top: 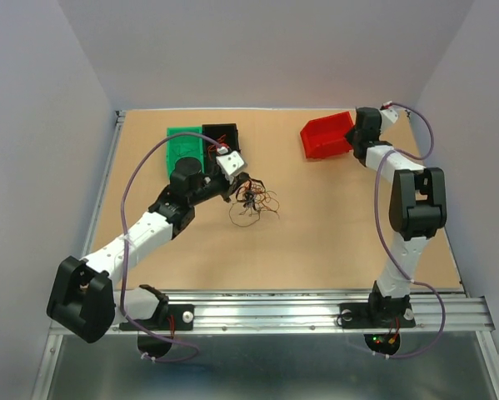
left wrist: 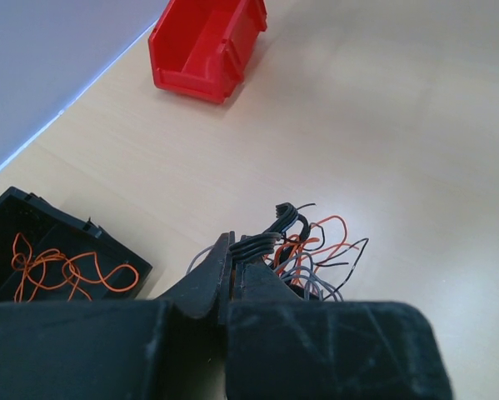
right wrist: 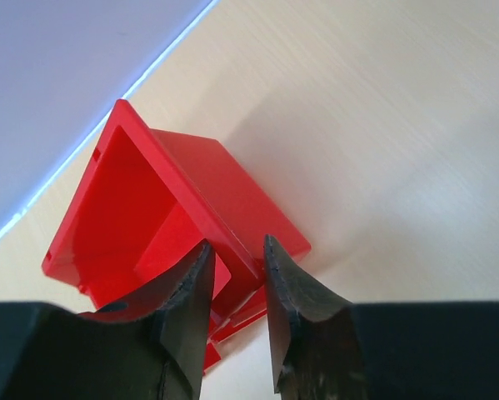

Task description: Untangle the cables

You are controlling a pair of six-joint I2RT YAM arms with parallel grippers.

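Left gripper (left wrist: 239, 243) is right up against its own wrist cam, clenched tight with a few black strands pinched at the tip. Just past it the cables (left wrist: 316, 250) hang as one messy orange-and-black bunch above the table (top: 332, 225). From above, that's a little toward 9 o'clock from the middle. Off at 9 o'clock in the left wrist view, the black bin (left wrist: 32, 217) has a loose orange wire (left wrist: 62, 271) curled up inside. From overhead, the green bin (top: 182, 146) sits touching it, both out at 11 o'clock. Over on the other side, the right gripper (right wrist: 237, 275) straddles one wall of the red bin (right wrist: 191, 175), one finger inside and one outside. It's actually squeezing it. That bin is way out at 1 o'clock near the back edge
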